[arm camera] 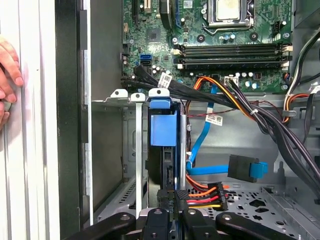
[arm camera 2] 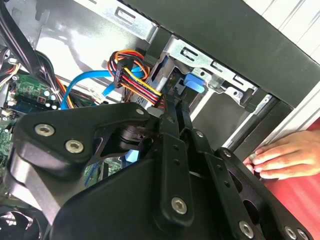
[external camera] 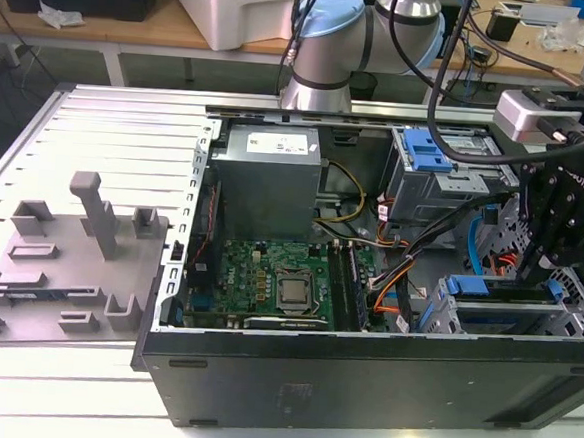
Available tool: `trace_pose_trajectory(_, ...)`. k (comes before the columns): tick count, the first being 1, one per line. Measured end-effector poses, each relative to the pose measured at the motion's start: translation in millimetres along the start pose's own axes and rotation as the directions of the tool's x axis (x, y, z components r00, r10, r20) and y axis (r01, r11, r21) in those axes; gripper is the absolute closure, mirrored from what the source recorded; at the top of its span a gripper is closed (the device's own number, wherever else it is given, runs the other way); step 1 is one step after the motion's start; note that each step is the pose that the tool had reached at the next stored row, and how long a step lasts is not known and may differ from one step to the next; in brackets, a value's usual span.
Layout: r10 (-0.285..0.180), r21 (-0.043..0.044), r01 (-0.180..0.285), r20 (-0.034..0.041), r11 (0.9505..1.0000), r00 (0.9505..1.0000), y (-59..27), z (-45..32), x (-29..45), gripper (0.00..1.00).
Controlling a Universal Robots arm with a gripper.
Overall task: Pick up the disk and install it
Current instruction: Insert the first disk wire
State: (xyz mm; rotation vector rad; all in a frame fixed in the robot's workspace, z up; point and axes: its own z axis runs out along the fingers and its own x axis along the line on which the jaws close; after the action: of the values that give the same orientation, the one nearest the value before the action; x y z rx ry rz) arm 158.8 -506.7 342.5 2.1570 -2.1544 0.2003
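Above the drive cage [arm camera: 141, 150], the claw [arm camera: 173, 196] points at the disk [arm camera: 163, 129].

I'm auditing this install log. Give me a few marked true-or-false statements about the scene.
1. The case lies open with the motherboard exposed. True.
2. The gripper is over the grey fixture. False: it is at the drive cage at the exterior view's right.
3. A hand is at the case's outer wall. True.
4. A cooler covers the CPU. False: the CPU is bare.
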Motion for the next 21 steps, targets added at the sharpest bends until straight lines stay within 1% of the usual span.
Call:
trace_pose_trajectory(1, 0.000, 0.0000, 0.000, 0.0000, 1.0000, 1.0000, 0.0, 1.0, -0.1, 0.84)
trace_pose_trajectory(21, 0.000, 0.0000, 0.000, -0.0001, 1.0000, 1.0000, 0.1, 3.1, -0.5, 0.84)
